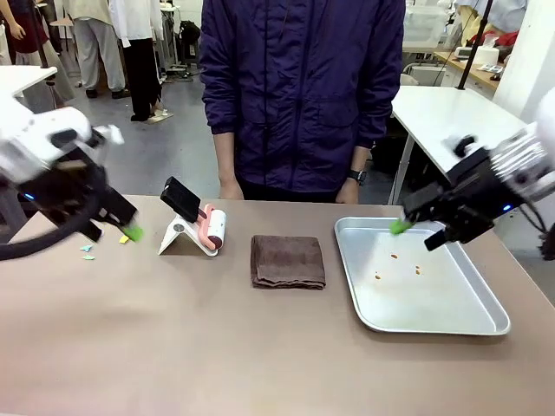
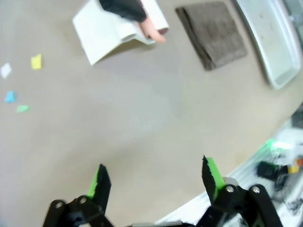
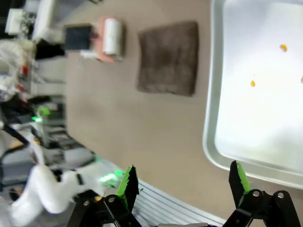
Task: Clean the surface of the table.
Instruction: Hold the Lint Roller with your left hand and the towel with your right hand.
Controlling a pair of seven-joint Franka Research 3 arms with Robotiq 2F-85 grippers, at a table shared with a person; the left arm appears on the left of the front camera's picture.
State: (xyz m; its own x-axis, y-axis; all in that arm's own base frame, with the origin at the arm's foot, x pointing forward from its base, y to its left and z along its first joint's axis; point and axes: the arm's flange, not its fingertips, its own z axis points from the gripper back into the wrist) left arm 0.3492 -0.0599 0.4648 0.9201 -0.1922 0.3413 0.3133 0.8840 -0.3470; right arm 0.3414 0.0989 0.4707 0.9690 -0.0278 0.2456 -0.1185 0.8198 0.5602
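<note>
Across the whole near field under both my arms lies the tan worktop (image 1: pixel 173 347): hard, smooth, matte, too big to lift. I judge it a wiping job, so the hold goes on a tool, not the top. Folded brown cloth (image 1: pixel 288 261) sits mid-worktop; soft, limp, best pinched at a folded edge. Paper scraps (image 1: pixel 88 249) lie at the left end; light, likely to skid. Left claw (image 2: pixel 154 172) is spread wide and empty, above bare top. Right claw (image 3: pixel 182 172) is equally wide and empty, above the silver tray (image 1: pixel 434 303).
</note>
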